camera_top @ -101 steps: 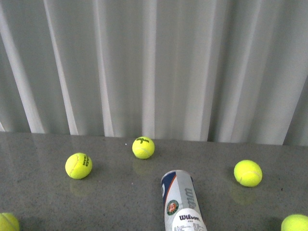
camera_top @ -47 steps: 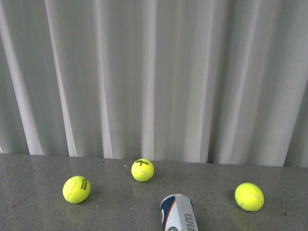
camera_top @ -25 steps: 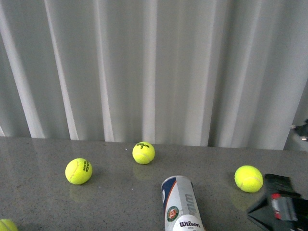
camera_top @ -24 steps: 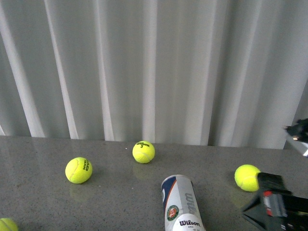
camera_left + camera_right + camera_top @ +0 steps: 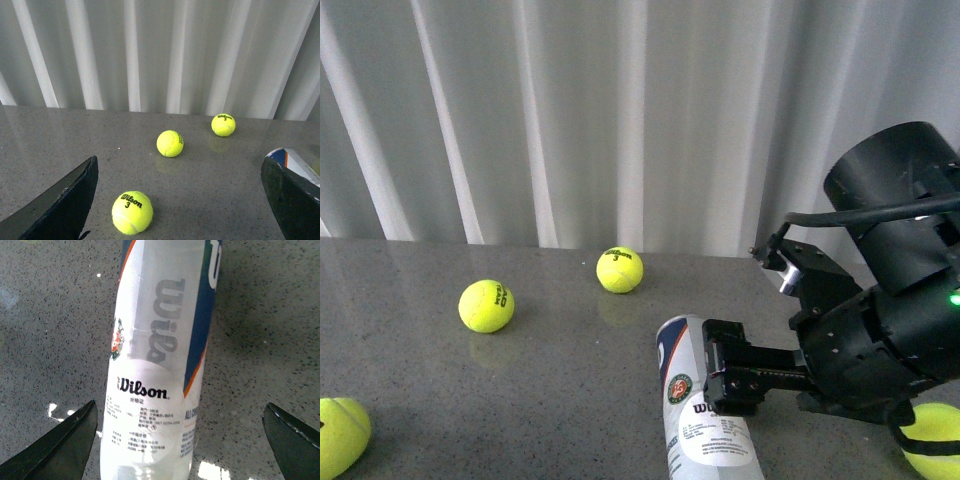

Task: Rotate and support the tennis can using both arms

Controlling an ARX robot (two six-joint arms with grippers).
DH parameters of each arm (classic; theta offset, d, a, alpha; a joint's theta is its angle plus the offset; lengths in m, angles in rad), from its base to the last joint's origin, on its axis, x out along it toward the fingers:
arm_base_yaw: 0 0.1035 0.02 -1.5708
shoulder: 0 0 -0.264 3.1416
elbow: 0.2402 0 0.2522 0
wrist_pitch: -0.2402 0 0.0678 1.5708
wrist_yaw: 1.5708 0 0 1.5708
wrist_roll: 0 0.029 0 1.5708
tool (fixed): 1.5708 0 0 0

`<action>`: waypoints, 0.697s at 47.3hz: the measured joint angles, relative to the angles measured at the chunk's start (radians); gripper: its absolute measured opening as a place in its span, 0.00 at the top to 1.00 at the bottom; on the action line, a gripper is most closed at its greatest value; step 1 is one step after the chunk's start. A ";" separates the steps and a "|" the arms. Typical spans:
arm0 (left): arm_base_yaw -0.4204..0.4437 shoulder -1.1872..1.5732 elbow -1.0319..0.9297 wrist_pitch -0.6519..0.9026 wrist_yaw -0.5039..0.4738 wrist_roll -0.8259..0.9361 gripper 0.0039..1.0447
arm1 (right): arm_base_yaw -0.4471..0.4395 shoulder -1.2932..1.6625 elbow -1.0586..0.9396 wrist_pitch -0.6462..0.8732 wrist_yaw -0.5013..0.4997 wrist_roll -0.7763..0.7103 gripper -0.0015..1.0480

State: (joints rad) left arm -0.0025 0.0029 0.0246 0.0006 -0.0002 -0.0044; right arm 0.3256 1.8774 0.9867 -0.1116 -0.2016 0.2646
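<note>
Both wide apart: left claw (image 5: 177, 165) near, right claw (image 5: 178, 405) astride the tennis can (image 5: 160, 340) flat on the table (image 5: 50, 315).

Yellow tennis balls (image 5: 486, 306) (image 5: 619, 270) (image 5: 340, 435) scattered on grey speckled table (image 5: 550, 390), white pleated curtain (image 5: 620, 120) behind

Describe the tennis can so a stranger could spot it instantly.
Look at the grey table before the white curtain. Near its front middle, by the right gripper, lies the tennis can. It is the only cylinder, white-and-navy labelled, among round yellow balls.
</note>
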 joint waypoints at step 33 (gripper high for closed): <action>0.000 0.000 0.000 0.000 0.000 0.000 0.06 | 0.038 0.289 0.243 -0.041 0.003 -0.018 0.35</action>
State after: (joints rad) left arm -0.0025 0.0032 0.0246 0.0006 -0.0002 -0.0044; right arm 0.3634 2.1666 1.2293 -0.1524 -0.1982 0.2466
